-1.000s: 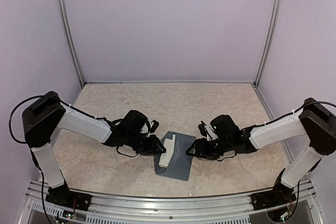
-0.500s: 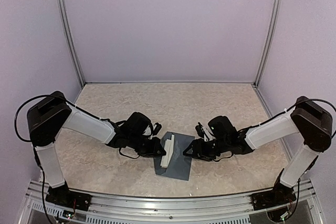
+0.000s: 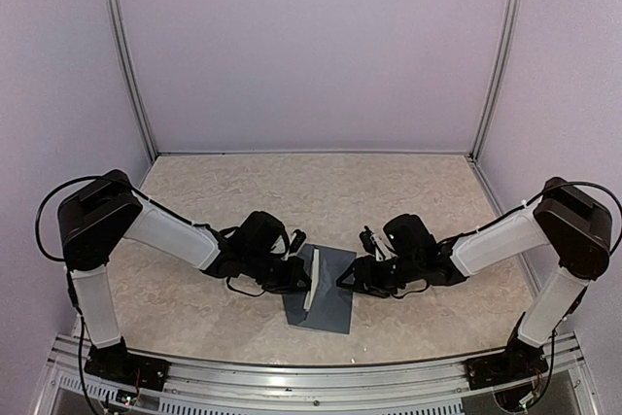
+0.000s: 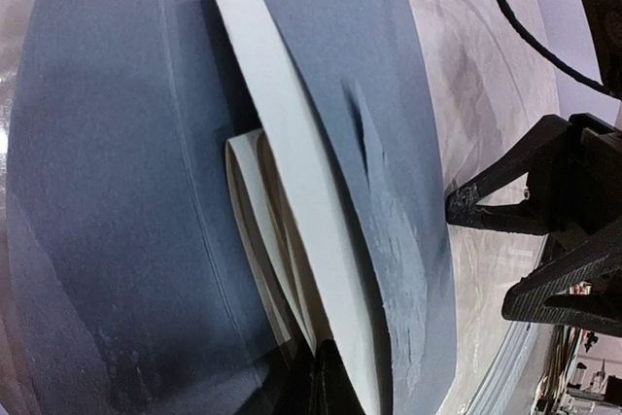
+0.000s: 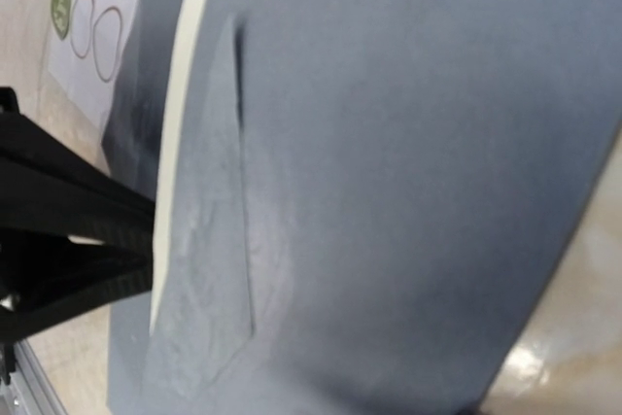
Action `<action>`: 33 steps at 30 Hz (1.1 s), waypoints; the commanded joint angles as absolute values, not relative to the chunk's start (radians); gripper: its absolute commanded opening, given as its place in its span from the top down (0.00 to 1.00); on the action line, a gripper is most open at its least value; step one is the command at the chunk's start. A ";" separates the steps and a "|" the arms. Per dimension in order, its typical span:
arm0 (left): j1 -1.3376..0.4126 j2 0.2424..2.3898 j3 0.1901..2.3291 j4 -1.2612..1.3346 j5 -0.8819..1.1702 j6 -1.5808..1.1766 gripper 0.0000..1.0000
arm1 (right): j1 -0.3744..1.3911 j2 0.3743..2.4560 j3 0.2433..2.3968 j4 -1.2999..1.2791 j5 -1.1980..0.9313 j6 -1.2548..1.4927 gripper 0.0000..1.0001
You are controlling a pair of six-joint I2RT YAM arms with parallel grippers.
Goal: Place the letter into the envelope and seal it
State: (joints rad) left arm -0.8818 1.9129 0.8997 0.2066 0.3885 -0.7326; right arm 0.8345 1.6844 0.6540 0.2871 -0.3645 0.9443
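Observation:
The dark slate blue-grey envelope (image 3: pixel 328 295) lies flat between my two arms. The white folded letter (image 3: pixel 311 284) sits partly inside its pocket, under the raised top sheet (image 4: pixel 330 75); its folds show in the left wrist view (image 4: pixel 292 201). My left gripper (image 3: pixel 294 275) is at the envelope's left side, shut on the middle of the letter's left edge. My right gripper (image 3: pixel 347 280) is at the envelope's right edge; in the left wrist view its fingertips (image 4: pixel 462 206) stand apart, one touching that edge. The envelope (image 5: pixel 389 182) fills most of the right wrist view and hides those fingers.
A small white sticker strip with circles (image 5: pixel 89 31) lies on the table just beyond the envelope's far left corner, next to my left gripper (image 5: pixel 58 240). The beige table (image 3: pixel 311 191) is enclosed by purple walls and metal posts; a metal rail runs along the near edge.
Both grippers moved in towards the envelope. The letter slid further under the top sheet, so only a thin white strip shows from above now.

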 commanded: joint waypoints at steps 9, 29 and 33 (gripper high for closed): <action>-0.905 1.726 0.843 0.146 0.190 -0.697 0.66 | 0.840 1.592 0.661 0.175 -0.280 0.879 0.40; -0.815 1.636 0.629 0.339 0.327 -0.908 0.27 | 0.874 1.755 0.729 0.241 -0.349 0.834 0.58; -0.815 1.669 0.628 0.341 0.329 -0.920 0.24 | 0.868 1.784 0.722 0.210 -0.331 0.857 0.58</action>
